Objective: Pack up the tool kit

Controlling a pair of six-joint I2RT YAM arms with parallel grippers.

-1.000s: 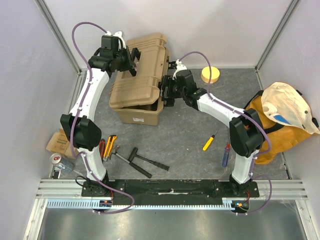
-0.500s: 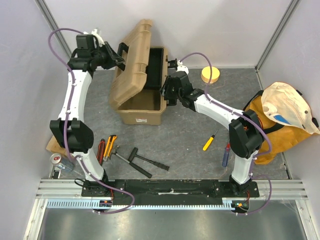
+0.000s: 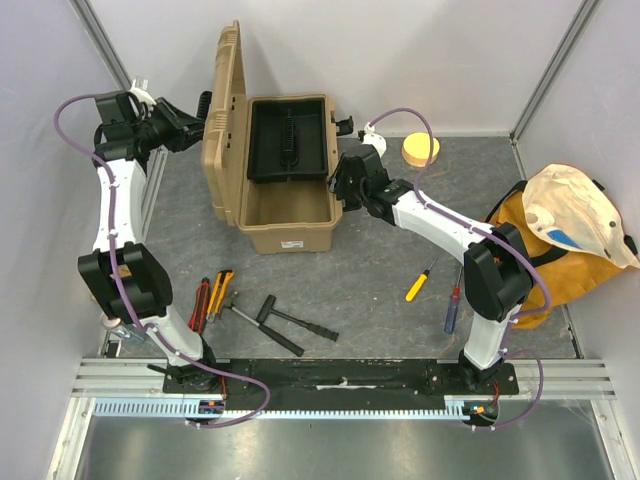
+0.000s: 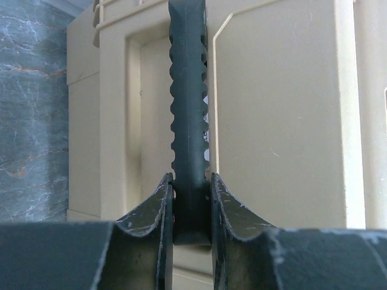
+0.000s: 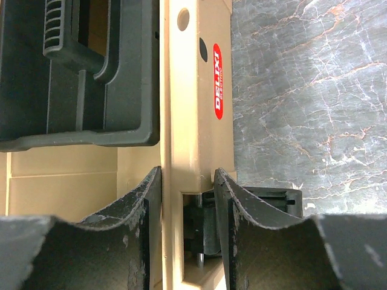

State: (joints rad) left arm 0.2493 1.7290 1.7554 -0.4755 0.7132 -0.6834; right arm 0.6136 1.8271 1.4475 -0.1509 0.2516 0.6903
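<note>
The tan toolbox (image 3: 285,215) stands open at the back of the table, its lid (image 3: 224,110) upright on the left. The black inner tray (image 3: 288,138) sits in the box's far half. My left gripper (image 3: 197,112) is shut on the lid's black handle (image 4: 189,121), with the tan lid (image 4: 284,121) behind it. My right gripper (image 3: 338,186) is shut across the box's right wall (image 5: 190,121), its outer finger on a black latch (image 5: 260,202). The tray (image 5: 78,72) also shows in the right wrist view. Small hand tools lie on the near table.
Yellow- and red-handled tools (image 3: 213,296) and a black hammer (image 3: 285,322) lie near left. A yellow screwdriver (image 3: 418,284) and a blue-handled one (image 3: 453,310) lie near right. A yellow tape roll (image 3: 421,150) sits at the back. An orange-yellow bag (image 3: 560,240) fills the right side.
My left gripper has swung left with the handle, lifting the lid from shut to upright. The black tray has come into view. The right gripper stays on the box's right wall.
</note>
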